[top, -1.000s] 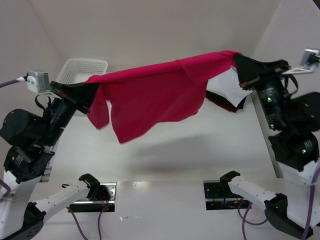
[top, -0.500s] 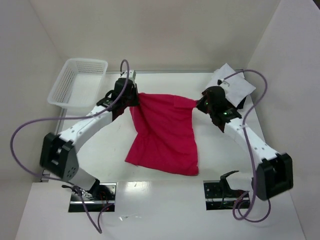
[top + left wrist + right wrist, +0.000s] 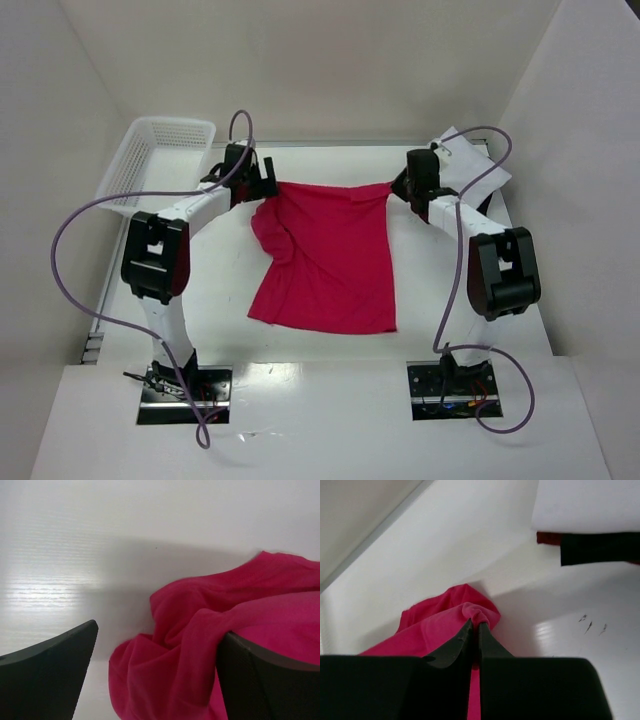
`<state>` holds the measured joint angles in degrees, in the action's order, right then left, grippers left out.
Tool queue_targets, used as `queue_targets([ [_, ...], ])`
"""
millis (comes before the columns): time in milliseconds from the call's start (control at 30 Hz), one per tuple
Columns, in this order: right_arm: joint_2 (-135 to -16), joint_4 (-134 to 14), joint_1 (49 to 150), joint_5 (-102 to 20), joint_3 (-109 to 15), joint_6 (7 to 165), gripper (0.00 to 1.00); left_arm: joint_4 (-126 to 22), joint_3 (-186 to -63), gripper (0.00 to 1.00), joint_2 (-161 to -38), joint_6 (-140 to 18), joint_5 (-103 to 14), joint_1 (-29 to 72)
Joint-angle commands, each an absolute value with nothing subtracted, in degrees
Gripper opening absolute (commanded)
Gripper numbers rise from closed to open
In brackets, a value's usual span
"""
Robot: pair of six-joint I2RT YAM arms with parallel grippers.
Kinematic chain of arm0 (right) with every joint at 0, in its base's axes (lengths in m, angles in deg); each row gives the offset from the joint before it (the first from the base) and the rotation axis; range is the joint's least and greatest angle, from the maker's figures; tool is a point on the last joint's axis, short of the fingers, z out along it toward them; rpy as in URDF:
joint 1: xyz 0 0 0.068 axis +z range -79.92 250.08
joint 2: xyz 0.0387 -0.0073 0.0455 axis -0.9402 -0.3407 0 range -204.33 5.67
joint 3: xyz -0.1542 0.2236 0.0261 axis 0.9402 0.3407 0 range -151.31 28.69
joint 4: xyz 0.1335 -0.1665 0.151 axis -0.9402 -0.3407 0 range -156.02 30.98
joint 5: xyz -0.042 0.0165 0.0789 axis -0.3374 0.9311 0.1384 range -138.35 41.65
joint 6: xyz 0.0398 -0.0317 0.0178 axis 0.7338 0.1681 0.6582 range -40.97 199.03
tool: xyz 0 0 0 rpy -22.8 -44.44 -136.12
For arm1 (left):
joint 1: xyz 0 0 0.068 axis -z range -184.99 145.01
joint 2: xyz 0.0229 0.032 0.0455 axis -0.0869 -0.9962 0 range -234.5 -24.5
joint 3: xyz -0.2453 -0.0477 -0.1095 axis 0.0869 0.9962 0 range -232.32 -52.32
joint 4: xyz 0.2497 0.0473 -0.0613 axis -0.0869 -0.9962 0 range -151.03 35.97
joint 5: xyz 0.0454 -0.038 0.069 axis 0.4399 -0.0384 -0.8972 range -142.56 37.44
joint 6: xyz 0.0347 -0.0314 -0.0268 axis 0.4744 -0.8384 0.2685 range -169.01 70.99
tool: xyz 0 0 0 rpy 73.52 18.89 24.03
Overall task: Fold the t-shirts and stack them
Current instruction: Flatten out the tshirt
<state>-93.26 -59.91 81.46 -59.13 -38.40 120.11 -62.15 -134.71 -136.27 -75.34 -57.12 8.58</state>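
White table, viewed from above: a bright crimson red cloth t-shirt lies spread between both grippers. The left gripper stands wide apart, one finger against a bunched corner; the right gripper pinches the opposite corner, with a folded white cloth t-shirt just beyond it
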Motion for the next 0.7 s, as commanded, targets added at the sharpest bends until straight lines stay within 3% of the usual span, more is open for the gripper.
queue_targets([
  [0,-93.8,-54.5,80.3,-62.9,-43.3,120.3,0.08,-58.9,-130.8,1.0,-128.8,-79.2,-55.2,8.5],
  [67,-94.4,-56.2,79.8,-62.2,-44.1,118.5,0.15,-58.0,-125.2,1.0,-124.0,-80.4,-54.4,9.3],
  [100,-94.4,-56.8,79.8,-61.0,-44.9,117.5,0.3,-57.5,-123.4,1.0,-121.1,-80.4,-53.8,10.1],
  [200,-94.4,-58.6,79.8,-59.0,-44.6,117.0,0.51,-56.9,-117.8,1.0,-116.6,-80.9,-51.0,10.7],
  [233,-93.0,-58.6,79.8,-58.5,-43.8,117.0,0.72,-56.9,-116.7,1.0,-115.8,-80.9,-50.5,11.3],
  [300,-89.1,-58.6,79.8,-58.5,-40.7,117.0,0.99,-58.8,-115.1,1.0,-114.0,-81.4,-50.4,11.9],
  [467,-77.1,-60.2,79.8,-54.9,-35.5,116.4,0.99,-61.1,-109.6,1.0,-108.0,-82.8,-51.8,11.9],
  [667,-71.8,-60.7,84.0,-52.0,-33.8,116.4,0.99,-58.4,-106.0,1.0,-104.9,-84.1,-48.8,11.9],
])
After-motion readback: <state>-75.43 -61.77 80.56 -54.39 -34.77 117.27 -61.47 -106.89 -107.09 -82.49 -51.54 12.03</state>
